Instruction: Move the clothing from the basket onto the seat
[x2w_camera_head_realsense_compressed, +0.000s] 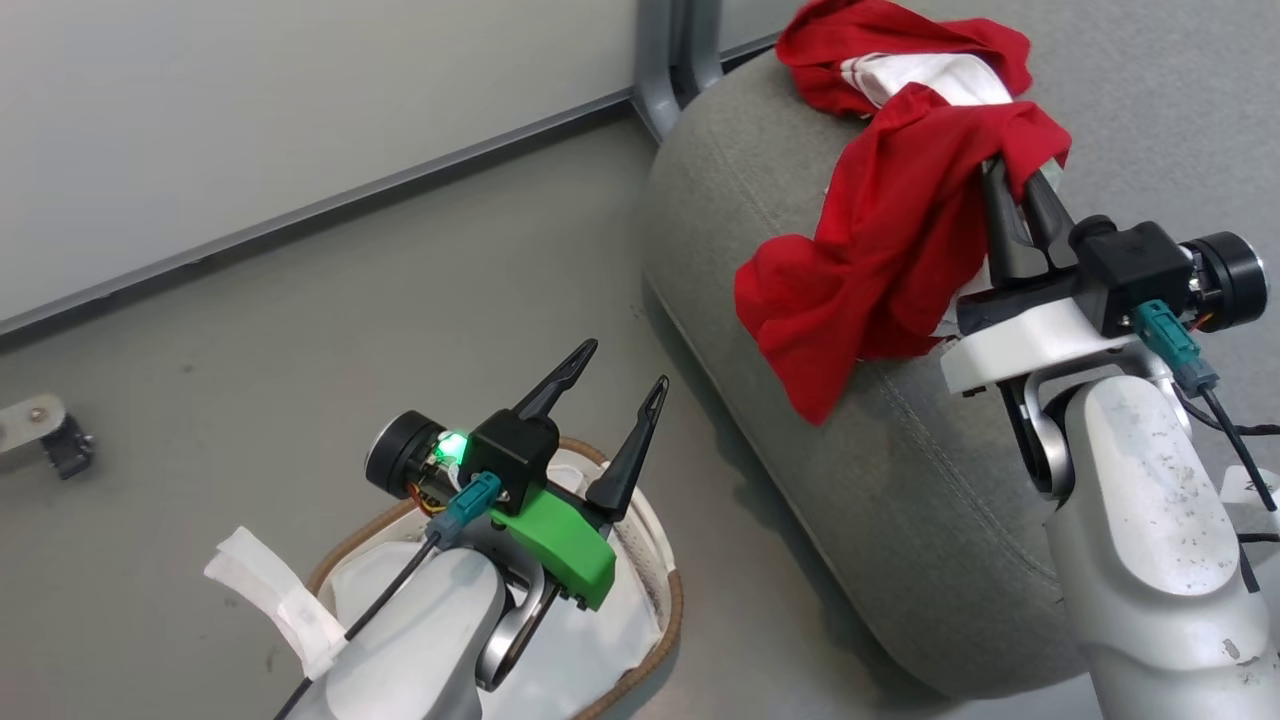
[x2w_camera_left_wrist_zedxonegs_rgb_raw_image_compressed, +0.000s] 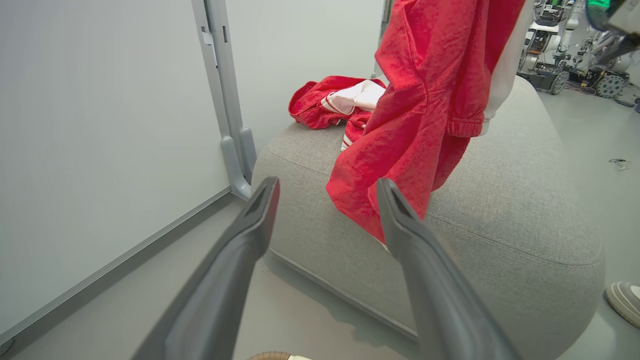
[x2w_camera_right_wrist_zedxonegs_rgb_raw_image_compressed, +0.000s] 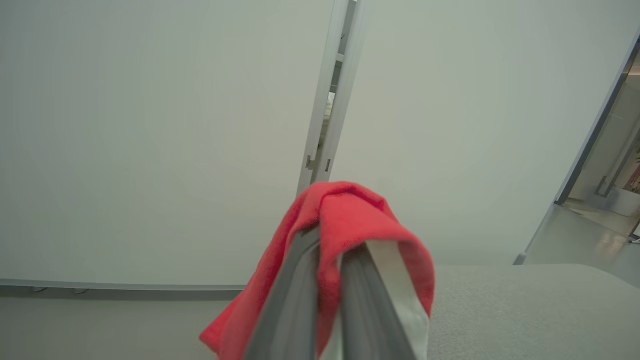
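Note:
A red garment of the clothing (x2w_camera_head_realsense_compressed: 880, 250) hangs from my right gripper (x2w_camera_head_realsense_compressed: 1012, 170), which is shut on it above the grey seat (x2w_camera_head_realsense_compressed: 900, 470); its lower end trails onto the cushion. In the right wrist view the red cloth (x2w_camera_right_wrist_zedxonegs_rgb_raw_image_compressed: 345, 220) drapes over the closed fingertips. Another red and white garment (x2w_camera_head_realsense_compressed: 900, 55) lies crumpled at the seat's far end, also seen as the red pile (x2w_camera_left_wrist_zedxonegs_rgb_raw_image_compressed: 335, 100). My left gripper (x2w_camera_head_realsense_compressed: 620, 385) is open and empty above the basket (x2w_camera_head_realsense_compressed: 660, 620), whose white liner (x2w_camera_head_realsense_compressed: 590, 650) shows.
A grey wall panel and upright post (x2w_camera_head_realsense_compressed: 665, 60) stand behind the seat. Grey floor (x2w_camera_head_realsense_compressed: 350, 300) spreads between basket and wall. A small metal bracket (x2w_camera_head_realsense_compressed: 45, 430) lies on the floor at far left. A shoe (x2w_camera_left_wrist_zedxonegs_rgb_raw_image_compressed: 625, 300) shows by the seat.

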